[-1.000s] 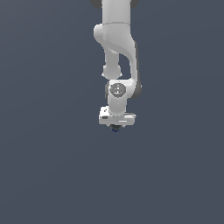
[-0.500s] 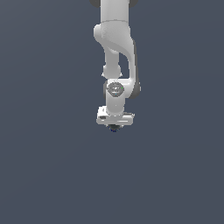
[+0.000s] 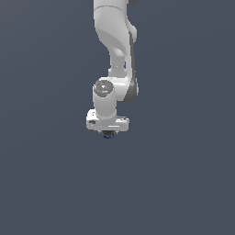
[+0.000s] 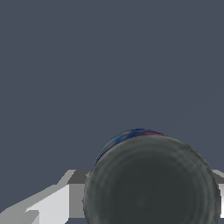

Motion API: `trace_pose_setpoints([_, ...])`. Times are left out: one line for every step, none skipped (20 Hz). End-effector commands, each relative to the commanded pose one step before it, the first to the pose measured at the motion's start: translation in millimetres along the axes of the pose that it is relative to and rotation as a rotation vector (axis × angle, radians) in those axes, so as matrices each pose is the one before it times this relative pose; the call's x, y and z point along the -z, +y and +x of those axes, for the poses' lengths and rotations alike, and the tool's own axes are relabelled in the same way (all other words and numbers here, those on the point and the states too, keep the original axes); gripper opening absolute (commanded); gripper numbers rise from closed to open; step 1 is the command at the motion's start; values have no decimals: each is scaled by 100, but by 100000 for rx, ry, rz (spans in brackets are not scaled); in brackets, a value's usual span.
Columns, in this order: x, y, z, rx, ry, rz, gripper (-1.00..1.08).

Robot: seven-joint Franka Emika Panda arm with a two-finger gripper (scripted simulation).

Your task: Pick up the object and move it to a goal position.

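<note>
The arm [image 3: 114,59] has lifted, object [image 3: 108,134] between its jaws.

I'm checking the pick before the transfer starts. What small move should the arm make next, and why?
Probably a short carry toward the goal, keeping the jaws closed. The dark object sits tucked right under the gripper in the exterior view and fills the wrist view close up, so it looks held. No goal marker is visible, so direction is unclear.

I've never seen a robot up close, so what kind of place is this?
Probably a computer simulation, not a real room: a flat, featureless grey backdrop, a smooth white arm, and its end effector at a small dark round object.
</note>
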State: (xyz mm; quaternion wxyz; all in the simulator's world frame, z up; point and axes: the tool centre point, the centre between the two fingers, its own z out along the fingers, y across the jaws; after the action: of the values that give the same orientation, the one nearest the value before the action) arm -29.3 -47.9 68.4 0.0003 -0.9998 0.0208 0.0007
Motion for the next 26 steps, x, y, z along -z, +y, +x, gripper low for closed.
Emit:
trace_pose_setpoints([1669, 2123, 1020, -5, 104, 6, -100])
trace_pose_setpoints([661, 864, 427, 0, 0, 0, -100])
trace_pose_setpoints([668, 873, 434, 0, 0, 0, -100])
trace_pose_setpoints([672, 879, 441, 0, 0, 0, -100])
trace_pose_setpoints([675, 883, 447, 0, 0, 0, -100])
trace_pose_setpoints([677, 886, 452, 0, 0, 0, -100])
trace_pose_setpoints([676, 886, 456, 0, 0, 0, -100])
trace_pose_setpoints([666, 874, 454, 0, 0, 0, -100])
trace_pose_setpoints([634, 832, 437, 0, 0, 0, -100])
trace_pose_setpoints([603, 793, 421, 0, 0, 0, -100])
trace_pose_setpoints([575, 757, 407, 0, 0, 0, -100])
trace_pose_setpoints([549, 724, 393, 0, 0, 0, -100])
trace_pose_setpoints([514, 678, 373, 0, 0, 0, -100])
trace_pose_setpoints([470, 622, 345, 0, 0, 0, -100])
trace_pose_setpoints([429, 568, 319, 0, 0, 0, -100])
trace_pose_setpoints([389, 515, 294, 0, 0, 0, -100])
trace_pose_setpoints([376, 446, 269, 23, 30, -30, -100])
trace_pose_setpoints([318, 423, 248, 0, 0, 0, -100])
trace_pose_setpoints([287, 383, 228, 0, 0, 0, -100])
trace_pose_setpoints([259, 345, 208, 0, 0, 0, -100])
trace_pose_setpoints([232, 309, 188, 0, 0, 0, -100])
trace_pose_setpoints([206, 275, 170, 0, 0, 0, -100])
trace_pose_setpoints([181, 242, 152, 0, 0, 0, -100])
trace_pose_setpoints([157, 210, 135, 0, 0, 0, -100])
trace_pose_setpoints([134, 180, 119, 0, 0, 0, -100])
trace_pose_setpoints([112, 150, 103, 0, 0, 0, -100])
